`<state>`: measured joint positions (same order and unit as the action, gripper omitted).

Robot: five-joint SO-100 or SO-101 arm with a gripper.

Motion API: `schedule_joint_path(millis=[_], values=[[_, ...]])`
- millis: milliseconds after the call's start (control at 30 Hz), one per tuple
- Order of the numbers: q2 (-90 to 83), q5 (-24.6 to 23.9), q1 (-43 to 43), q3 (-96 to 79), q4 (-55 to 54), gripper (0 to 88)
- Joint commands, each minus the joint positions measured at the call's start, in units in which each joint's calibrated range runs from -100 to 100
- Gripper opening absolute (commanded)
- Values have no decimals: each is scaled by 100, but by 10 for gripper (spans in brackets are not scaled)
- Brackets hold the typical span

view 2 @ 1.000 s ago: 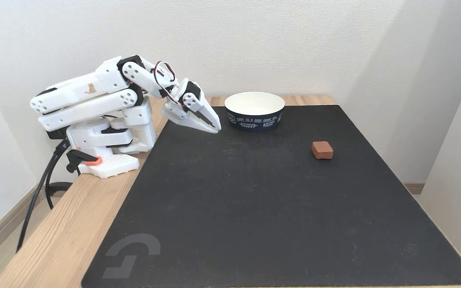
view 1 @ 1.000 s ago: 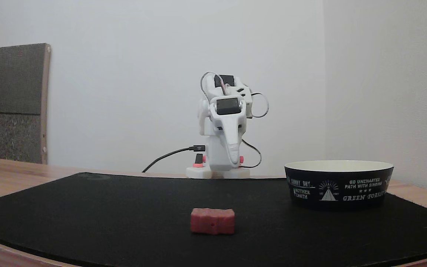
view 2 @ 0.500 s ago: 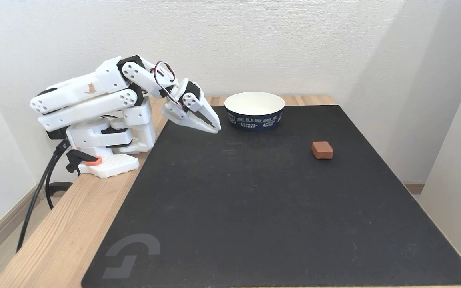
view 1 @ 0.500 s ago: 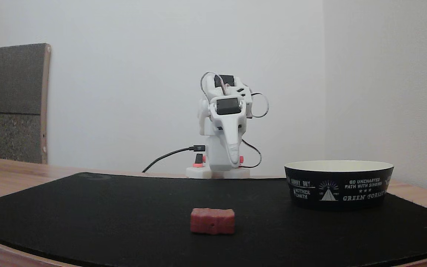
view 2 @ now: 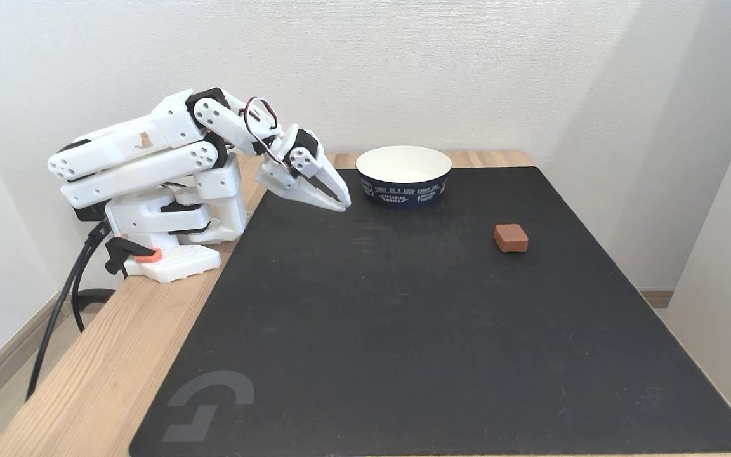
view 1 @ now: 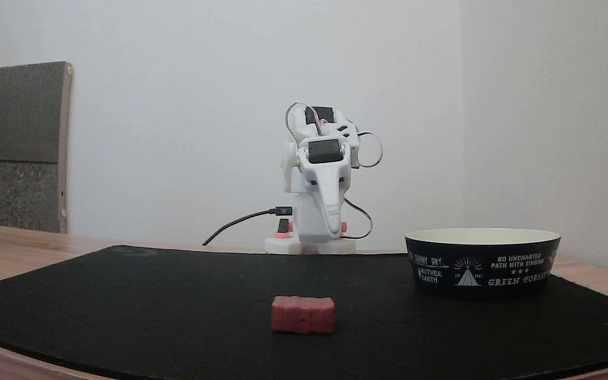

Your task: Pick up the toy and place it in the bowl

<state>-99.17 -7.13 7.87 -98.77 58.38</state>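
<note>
Red against the black mat [view 1: 177, 295], the toy [view 1: 303, 314] lies nearest the low fixed camera, flat on the mat close to its front edge and well apart from everything else; in the high fixed view the same toy [view 2: 511, 238] sits toward the mat's right edge. Beyond it, the bowl [view 1: 482, 262] stands upright and empty near the mat's far corner, its cream inside plain in the high view [view 2: 403, 174]. Farthest back, the arm is folded over its base at the table's far edge, and the hand [view 1: 334, 228] hangs nose-down above the mat's edge just beside the bowl, fingers pressed together with nothing between them [view 2: 342, 205]. Across the last second nothing has shifted: arm, toy and bowl all sit exactly as they were. By my judgement, the pick has not begun, and the whole reach to the toy remains ahead.
</note>
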Motion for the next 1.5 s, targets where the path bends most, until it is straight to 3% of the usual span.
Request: schedule_joint_path(millis=[0, 133, 433, 733, 900, 1100, 1200, 1467], values=[[-50, -12, -38, 30, -46, 238], [-33, -7, -46, 57, -46, 342], [800, 29, -439, 760, -63, 348], [5944, 40, -473, 4906, -55, 348], [7970, 374, -473, 7484, 1224, 348], [10921, 405, -473, 12036, 3536, 348], [12055, 494, -481, 13802, 4018, 348], [13906, 635, -824, 16714, 3790, 348]])
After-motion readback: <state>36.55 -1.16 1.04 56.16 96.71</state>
